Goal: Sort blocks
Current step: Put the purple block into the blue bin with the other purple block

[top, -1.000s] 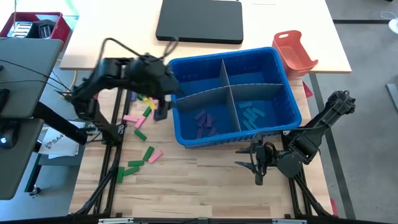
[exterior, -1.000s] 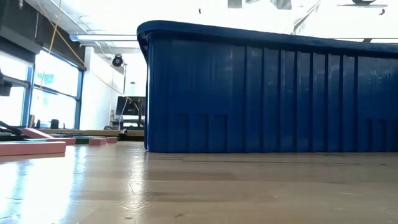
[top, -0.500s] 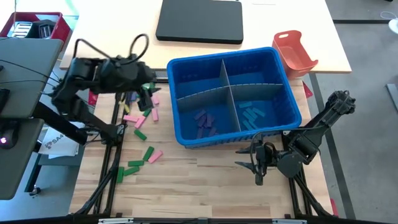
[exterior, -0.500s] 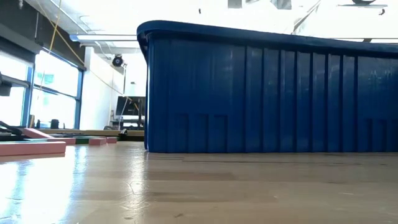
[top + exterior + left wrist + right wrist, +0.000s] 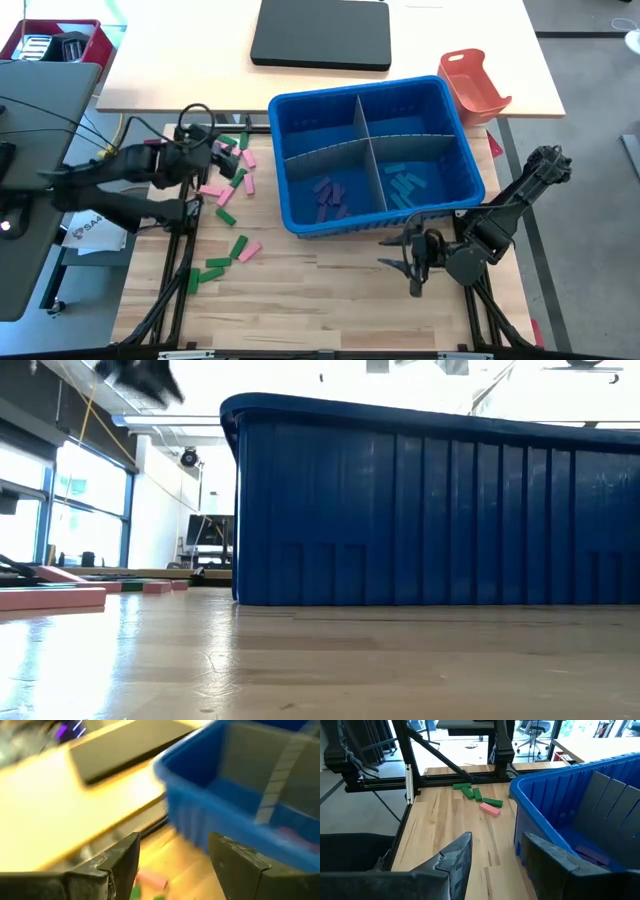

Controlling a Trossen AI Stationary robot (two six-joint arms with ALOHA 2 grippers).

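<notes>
Loose pink and green blocks point(image 5: 232, 168) lie flat on the wooden table left of the blue bin point(image 5: 375, 150), and a few more point(image 5: 226, 257) lie nearer the front. The bin's near-left compartment holds purple blocks point(image 5: 328, 192) and its near-right one holds blue blocks point(image 5: 405, 182). My left gripper point(image 5: 212, 146) hangs open over the far end of the loose pile with nothing between its fingers point(image 5: 172, 865); the low view shows it as a dark blur point(image 5: 140, 375). My right gripper point(image 5: 400, 262) waits open off the bin's near wall, empty point(image 5: 495, 860).
A grey slotted divider point(image 5: 368, 145) splits the bin into compartments. An orange-red tray point(image 5: 472, 82) and a black flat slab point(image 5: 322, 35) sit on the white table behind. A red box point(image 5: 55, 42) stands far left. Bare wood lies before the bin point(image 5: 330, 660).
My left gripper has drawn back from beside the bin's left wall toward the table's left edge and sunk, rolling about its own axis as it went. It has stayed open and empty. The pink and green blocks that the arm covered now show.
</notes>
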